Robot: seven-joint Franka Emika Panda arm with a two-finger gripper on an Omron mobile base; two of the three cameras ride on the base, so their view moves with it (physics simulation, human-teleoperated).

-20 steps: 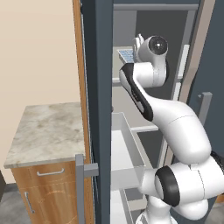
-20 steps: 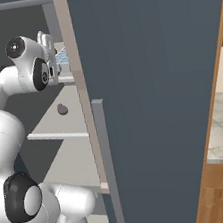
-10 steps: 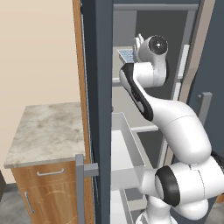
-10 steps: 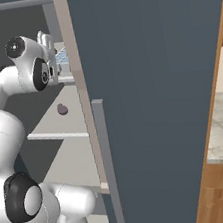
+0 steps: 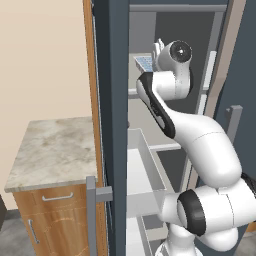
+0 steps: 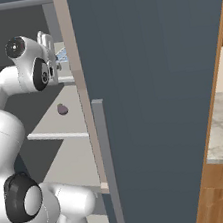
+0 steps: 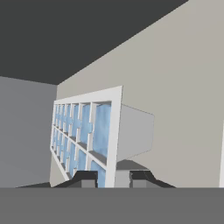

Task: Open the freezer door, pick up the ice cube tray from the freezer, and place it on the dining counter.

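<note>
Jaws now closed onto ice cube tray (image 7: 87, 131) rim; arm otherwise unmoved.
Gripper (image 7: 113, 178) pinches the white edge; tray on upper freezer (image 5: 170, 30) shelf, freezer door (image 6: 150, 87) swung wide.

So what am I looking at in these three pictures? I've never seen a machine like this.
It is a white robot arm on a base that drives, in a simulated kitchen. Two pictures come from cameras on the base, behind the arm to its left and right; the third looks along its pincer. The arm reaches into the freezer, whose freezer door stands open. On an upper shelf lies the ice cube tray, white-rimmed with pale blue cells. The pincer's two dark tips sit on either side of the tray's rim, closed on it. A small dark thing lies on a lower shelf.
</note>
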